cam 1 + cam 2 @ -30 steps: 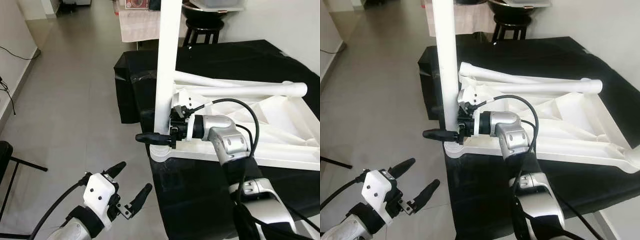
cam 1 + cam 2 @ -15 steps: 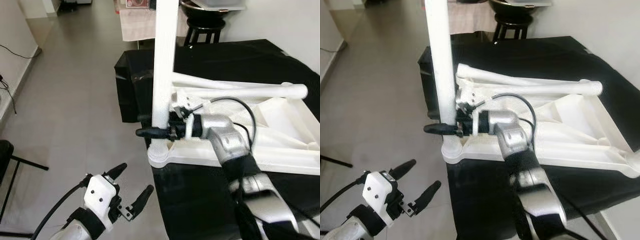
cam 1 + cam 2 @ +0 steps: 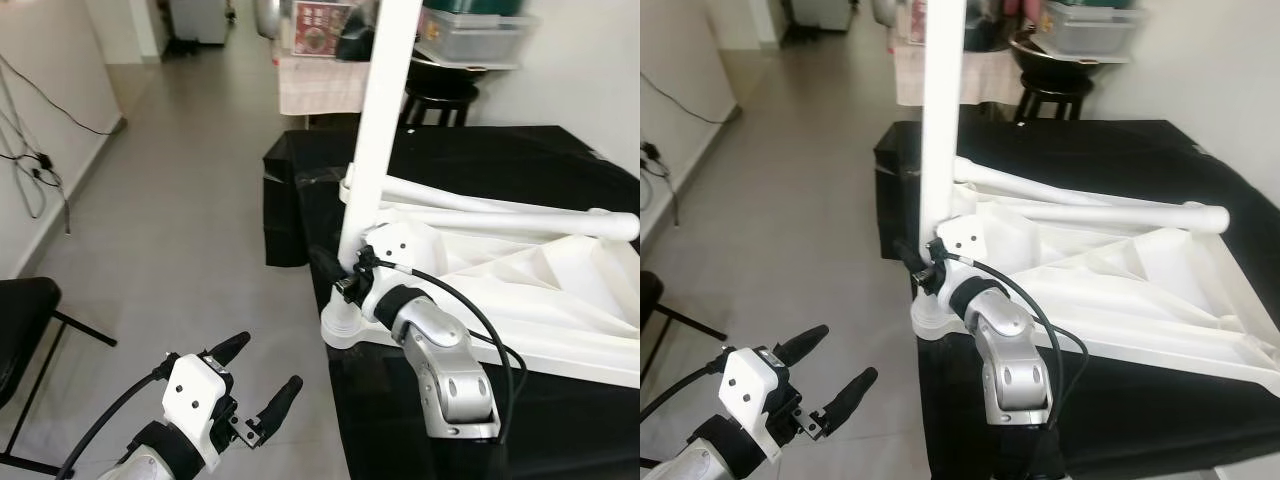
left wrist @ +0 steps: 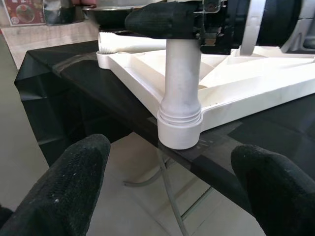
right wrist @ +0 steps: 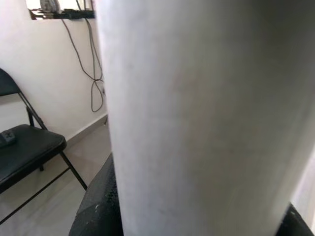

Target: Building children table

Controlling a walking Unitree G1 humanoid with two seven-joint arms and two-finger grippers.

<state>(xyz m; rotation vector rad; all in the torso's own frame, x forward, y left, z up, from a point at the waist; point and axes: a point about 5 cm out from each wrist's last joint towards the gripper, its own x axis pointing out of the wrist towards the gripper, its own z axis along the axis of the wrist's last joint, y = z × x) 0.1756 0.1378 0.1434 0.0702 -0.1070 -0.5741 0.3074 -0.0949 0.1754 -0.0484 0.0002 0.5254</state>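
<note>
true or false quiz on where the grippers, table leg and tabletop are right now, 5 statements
1. The right gripper is clamped on the upright white leg. True.
2. The left gripper holds the leg. False: it hangs open over the floor, holding nothing.
3. The white tabletop lies on a black-covered surface. True.
4. The upright leg stands at the tabletop's corner socket. True.
5. All other legs stand upright too. False: two more white legs lie flat on the tabletop.
</note>
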